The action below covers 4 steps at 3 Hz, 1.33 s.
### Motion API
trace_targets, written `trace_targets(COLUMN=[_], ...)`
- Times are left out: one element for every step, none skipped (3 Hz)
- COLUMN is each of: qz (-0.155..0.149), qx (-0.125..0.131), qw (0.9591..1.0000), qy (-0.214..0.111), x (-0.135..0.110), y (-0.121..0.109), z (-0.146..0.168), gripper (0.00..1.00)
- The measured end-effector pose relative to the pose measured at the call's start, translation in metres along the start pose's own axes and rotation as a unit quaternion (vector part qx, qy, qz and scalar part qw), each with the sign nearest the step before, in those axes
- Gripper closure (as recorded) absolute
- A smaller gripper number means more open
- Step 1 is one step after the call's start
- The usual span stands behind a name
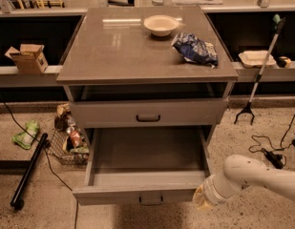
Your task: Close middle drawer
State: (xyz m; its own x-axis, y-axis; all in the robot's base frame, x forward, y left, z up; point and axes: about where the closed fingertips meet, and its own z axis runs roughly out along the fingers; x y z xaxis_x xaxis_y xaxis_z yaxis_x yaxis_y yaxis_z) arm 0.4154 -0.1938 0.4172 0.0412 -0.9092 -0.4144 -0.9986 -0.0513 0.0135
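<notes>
The middle drawer (146, 162) stands pulled right out toward six o'clock, below the shut top drawer (113, 113). The pincer (200, 201) sits at the five o'clock corner of its front panel, just beside or touching it; whether it is open or closed I cannot tell. On the worktop (118, 46), a bowl (161, 25) at twelve o'clock.

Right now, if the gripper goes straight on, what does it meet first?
Likely the middle drawer: the gripper sits by the right end of its front panel, pointing at it; depth is unclear.
</notes>
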Motion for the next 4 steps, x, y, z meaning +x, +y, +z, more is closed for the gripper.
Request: trace_targets(qz=[-0.008, -0.016, -0.022, -0.025], qx=[0.023, 0.042, 0.051, 0.053], qw=[0.9997, 0.9989, 0.9985, 0.9983], qy=[0.01, 0.01, 0.006, 0.004], x=[0.009, 0.013, 0.015, 0.016], y=[-0.016, -0.032, -0.044, -0.05], z=[0.002, 0.003, 0.005, 0.006], gripper=[0.82, 0.58, 0.36, 0.13])
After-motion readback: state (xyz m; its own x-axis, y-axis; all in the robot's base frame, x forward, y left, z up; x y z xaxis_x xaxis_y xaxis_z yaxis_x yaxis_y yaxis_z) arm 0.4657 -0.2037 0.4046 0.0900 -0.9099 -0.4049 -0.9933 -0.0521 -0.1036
